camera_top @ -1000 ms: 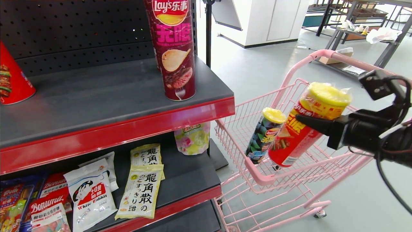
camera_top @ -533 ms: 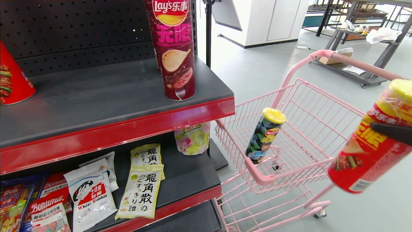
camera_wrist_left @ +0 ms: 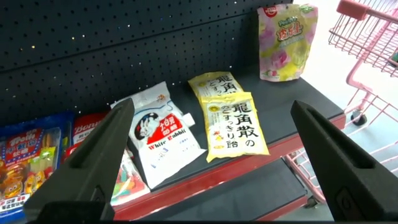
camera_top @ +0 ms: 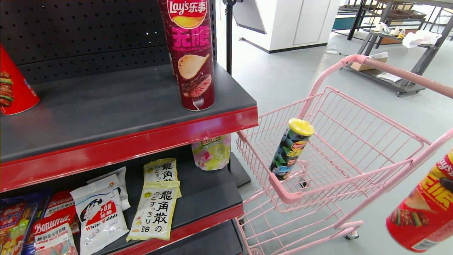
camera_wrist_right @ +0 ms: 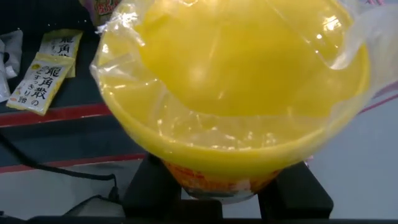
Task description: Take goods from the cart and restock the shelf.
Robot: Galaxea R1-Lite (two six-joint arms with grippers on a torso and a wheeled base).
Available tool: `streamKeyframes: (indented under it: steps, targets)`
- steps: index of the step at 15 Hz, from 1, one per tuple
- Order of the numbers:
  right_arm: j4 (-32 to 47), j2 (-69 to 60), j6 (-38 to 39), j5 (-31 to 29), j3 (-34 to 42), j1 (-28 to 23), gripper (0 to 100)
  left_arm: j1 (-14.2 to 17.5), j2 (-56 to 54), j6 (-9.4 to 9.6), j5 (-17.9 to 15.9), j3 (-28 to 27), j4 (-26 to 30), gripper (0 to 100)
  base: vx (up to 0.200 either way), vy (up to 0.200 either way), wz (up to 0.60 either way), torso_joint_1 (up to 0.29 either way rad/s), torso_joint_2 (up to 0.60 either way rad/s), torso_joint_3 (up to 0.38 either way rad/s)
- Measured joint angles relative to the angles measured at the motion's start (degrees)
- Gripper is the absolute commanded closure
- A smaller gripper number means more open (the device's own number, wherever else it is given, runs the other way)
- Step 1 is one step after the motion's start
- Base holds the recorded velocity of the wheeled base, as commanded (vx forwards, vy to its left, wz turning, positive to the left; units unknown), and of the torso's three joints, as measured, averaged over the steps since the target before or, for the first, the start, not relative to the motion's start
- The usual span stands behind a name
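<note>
Swinging right, the red cylindrical chip can with its yellow plastic lid (camera_top: 421, 212) now hangs outside the pink wire cart (camera_top: 283, 193), pinched by the right gripper (camera_wrist_right: 224, 190). The dark-patterned chip can (camera_top: 291, 150) stays in the cart. The left gripper (camera_wrist_left: 211, 109) hangs spread before the lower black shelf (camera_wrist_left: 292, 99).

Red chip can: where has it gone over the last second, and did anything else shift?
The red chip can, gripped by the right end effector, swung from over the cart rightward; it is now outside the basket. The dark can leaning in the cart, the maroon can on the top shelf and the bags below kept their places.
</note>
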Motion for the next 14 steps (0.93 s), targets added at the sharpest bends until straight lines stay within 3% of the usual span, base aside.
streamKeyframes:
  steps: [5, 14]
  targets:
    - [-0.13, -0.85, -2.4, 0.66, -0.24, 0.15, 100, 0.0, 0.0, 0.16, -0.05, 0.02, 0.0, 0, 0.0, 0.0, 0.0, 0.109, -0.4, -0.284]
    - [-1.12, 8.13, -3.43, 8.68, -6.51, 2.01, 100, 0.0, 0.0, 0.07, -0.05, 0.0, 0.07, 0, 0.0, 0.0, 0.0, 0.193, -0.56, -0.363]
